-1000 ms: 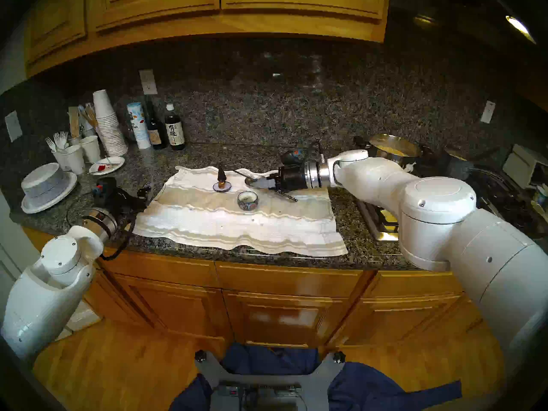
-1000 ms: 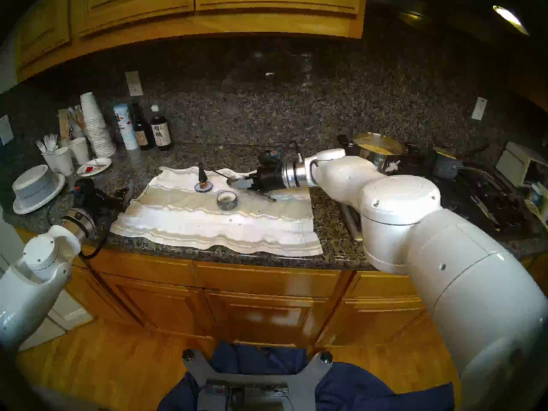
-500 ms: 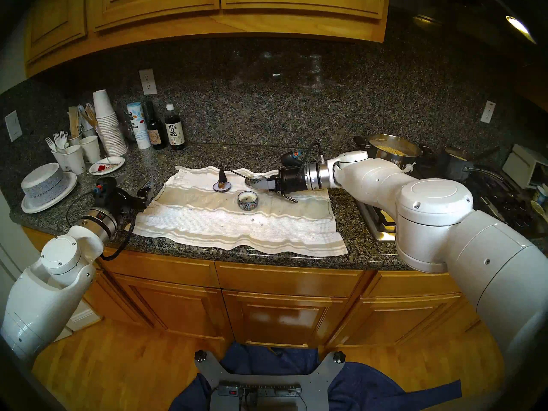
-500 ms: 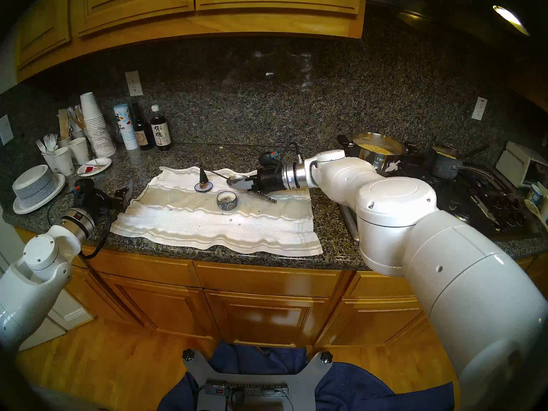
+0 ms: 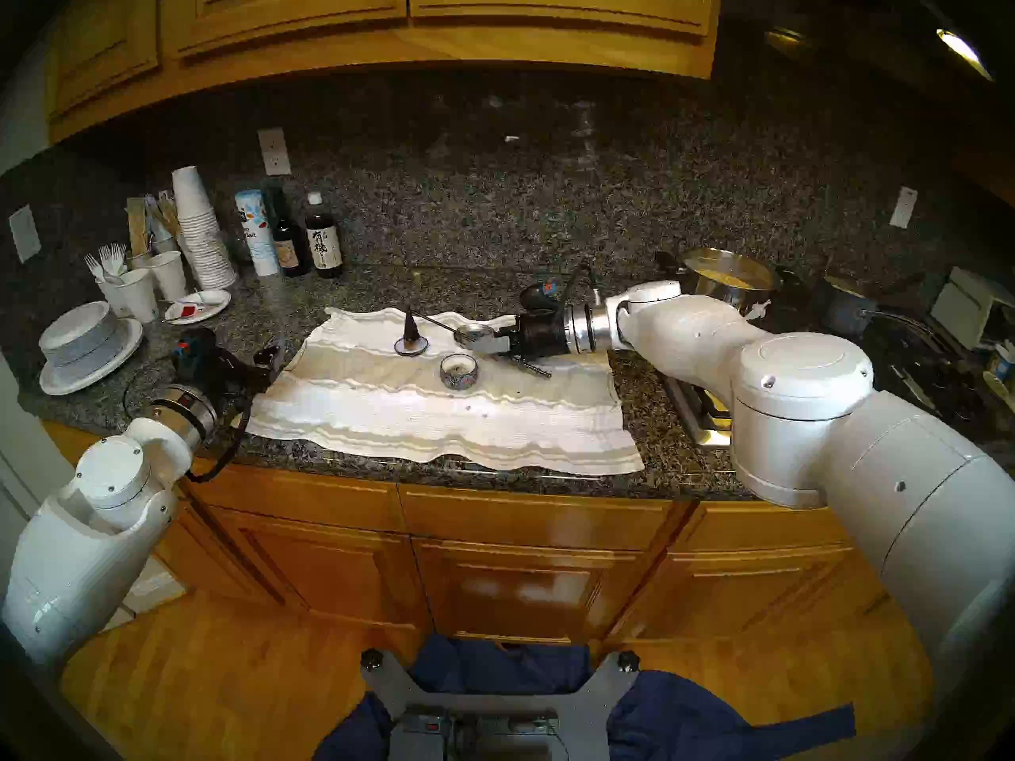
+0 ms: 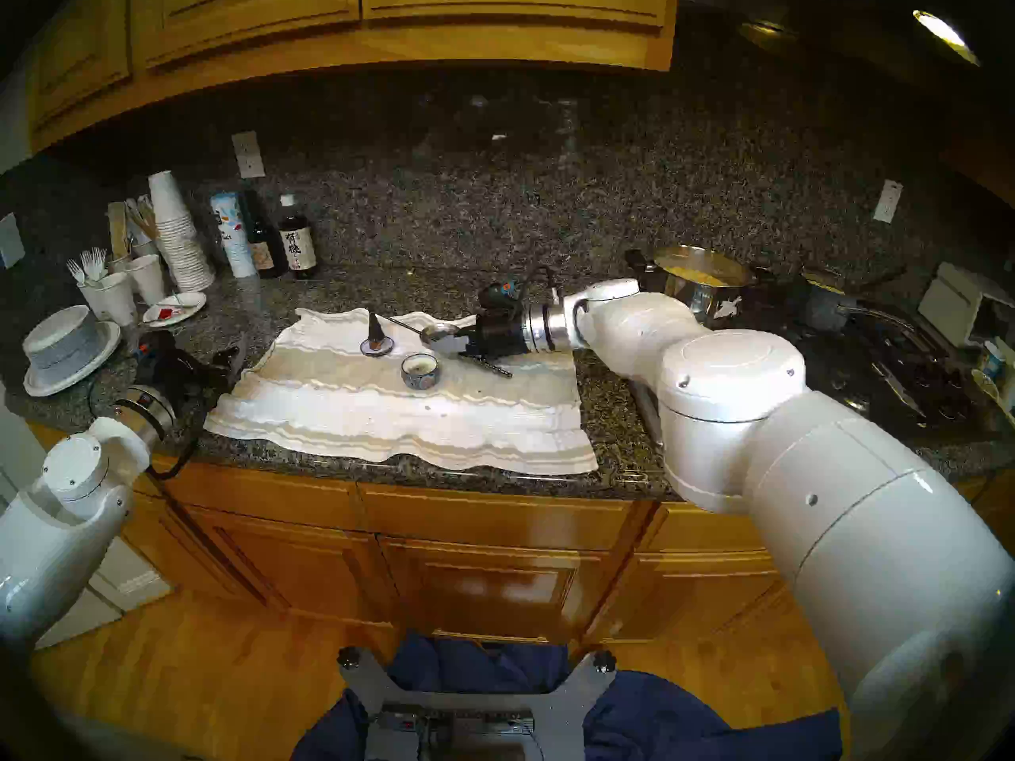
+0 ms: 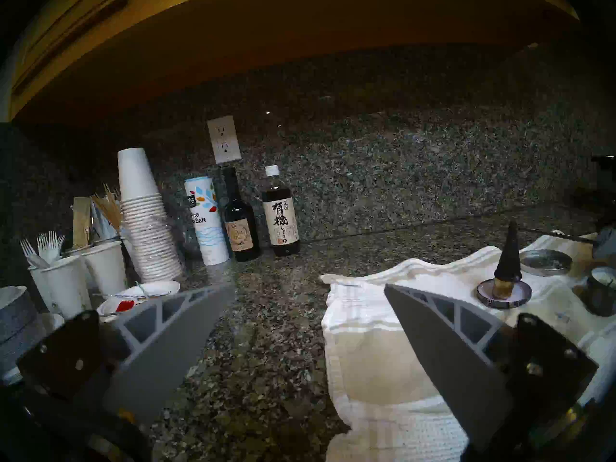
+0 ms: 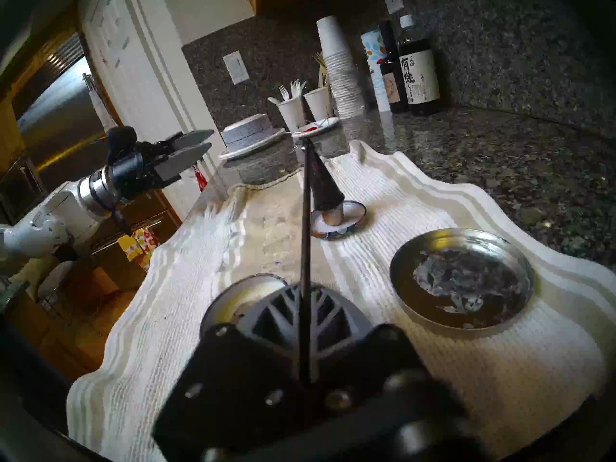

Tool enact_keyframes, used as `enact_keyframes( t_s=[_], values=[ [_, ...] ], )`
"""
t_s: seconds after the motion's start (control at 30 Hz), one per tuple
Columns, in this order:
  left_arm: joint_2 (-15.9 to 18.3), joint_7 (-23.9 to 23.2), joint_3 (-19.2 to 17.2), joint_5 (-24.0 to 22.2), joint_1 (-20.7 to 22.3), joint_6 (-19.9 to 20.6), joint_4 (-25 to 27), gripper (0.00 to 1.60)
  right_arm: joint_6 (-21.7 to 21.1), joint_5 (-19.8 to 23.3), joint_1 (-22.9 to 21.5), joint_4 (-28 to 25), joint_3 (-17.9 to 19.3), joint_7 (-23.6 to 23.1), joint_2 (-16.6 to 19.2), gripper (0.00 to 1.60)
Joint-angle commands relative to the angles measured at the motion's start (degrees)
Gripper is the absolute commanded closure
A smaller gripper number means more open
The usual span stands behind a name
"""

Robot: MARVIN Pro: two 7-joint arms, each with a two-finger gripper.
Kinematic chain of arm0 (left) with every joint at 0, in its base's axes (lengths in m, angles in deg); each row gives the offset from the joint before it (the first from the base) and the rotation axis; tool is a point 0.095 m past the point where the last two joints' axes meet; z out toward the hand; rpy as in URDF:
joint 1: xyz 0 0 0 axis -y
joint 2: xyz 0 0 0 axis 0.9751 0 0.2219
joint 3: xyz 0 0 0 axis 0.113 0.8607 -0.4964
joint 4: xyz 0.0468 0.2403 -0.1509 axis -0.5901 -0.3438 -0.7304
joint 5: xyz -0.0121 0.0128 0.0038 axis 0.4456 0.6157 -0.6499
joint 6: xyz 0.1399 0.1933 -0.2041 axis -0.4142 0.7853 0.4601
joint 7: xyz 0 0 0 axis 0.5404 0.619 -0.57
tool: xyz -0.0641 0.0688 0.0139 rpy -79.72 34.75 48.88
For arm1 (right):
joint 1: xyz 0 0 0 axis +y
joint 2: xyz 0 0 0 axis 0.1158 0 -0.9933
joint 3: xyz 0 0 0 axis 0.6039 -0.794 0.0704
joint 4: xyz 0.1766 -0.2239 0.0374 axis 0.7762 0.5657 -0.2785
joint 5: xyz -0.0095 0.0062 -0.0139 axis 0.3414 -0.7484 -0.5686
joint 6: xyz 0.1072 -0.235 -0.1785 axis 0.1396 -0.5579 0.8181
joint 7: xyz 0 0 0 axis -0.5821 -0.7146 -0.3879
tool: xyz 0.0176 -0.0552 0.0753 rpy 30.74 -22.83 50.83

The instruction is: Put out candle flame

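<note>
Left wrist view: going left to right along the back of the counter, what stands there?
Cup of plastic forks → stack of paper cups → salt canister → dark bottle → soy sauce bottle → snuffer cone capping the candle on its dish.

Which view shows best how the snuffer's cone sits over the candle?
Right wrist: the cone shows large, capping the candle on its dish. Left wrist shows it smaller, at the right edge; both head views show it tiny.

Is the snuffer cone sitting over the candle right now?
Yes: in the right wrist view the cone covers the top of the candle on its dish, with the rod clamped in the right gripper.
</note>
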Motion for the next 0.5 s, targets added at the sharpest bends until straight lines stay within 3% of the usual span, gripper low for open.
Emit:
enact_keyframes(
  t_s=[0.0,0.47],
  values=[
    [0.41,0.13,-1.29,0.09,1.15,-0.69,0.90,0.00,0.17,0.54,-2.41,0.14,0.71,-0.49,-0.05,1.60],
    [0.42,0.13,-1.28,0.08,1.15,-0.69,0.90,0.00,0.39,0.71,-2.66,0.45,1.04,-1.07,0.02,1.60]
  ],
)
